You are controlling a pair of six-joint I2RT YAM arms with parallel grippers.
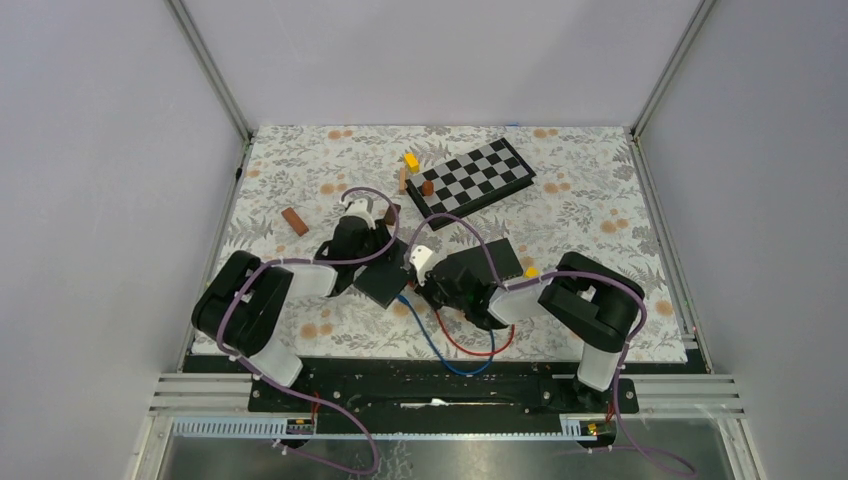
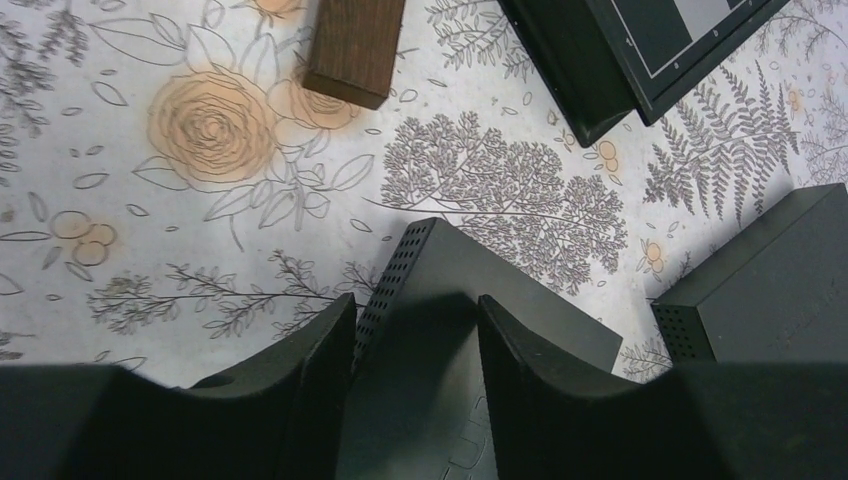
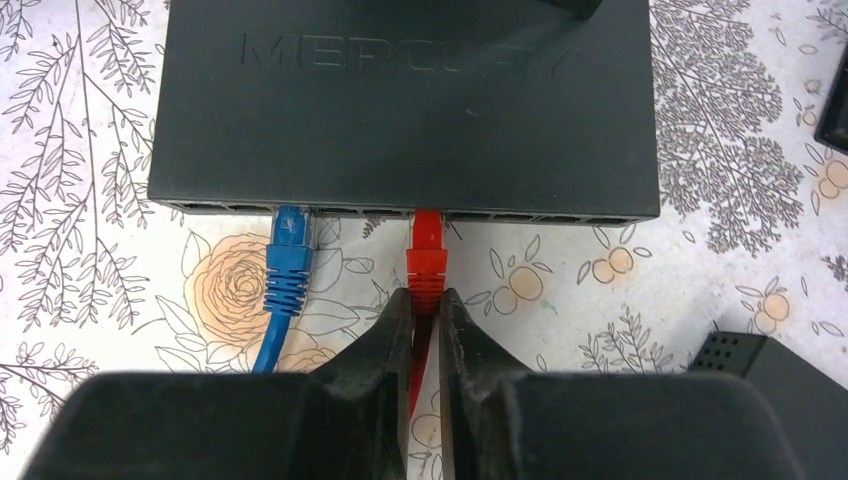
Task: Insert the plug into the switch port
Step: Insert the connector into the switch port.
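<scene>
Flat floral-printed tablecloth (image 1: 600, 200), edged by metal frame rails, carries all objects; bare cloth is seen along its far and right margins. A black-and-white chequered board (image 1: 475, 175) lies at far centre. The matte black rectangular switch (image 3: 400, 110), sharp-edged with a perforated side wall, is grasped near one corner by the left gripper (image 2: 415, 315). A second matte black box (image 2: 770, 280) lies just beside it, not touching. A brown wooden block (image 2: 355, 50) rests on bare cloth nearby. The red ribbed plug (image 3: 427, 245), its tip entered into a port on the switch's front edge, is pinched at its boot by the right gripper (image 3: 424, 300). A blue ribbed plug (image 3: 288, 250) occupies a port to its left.
</scene>
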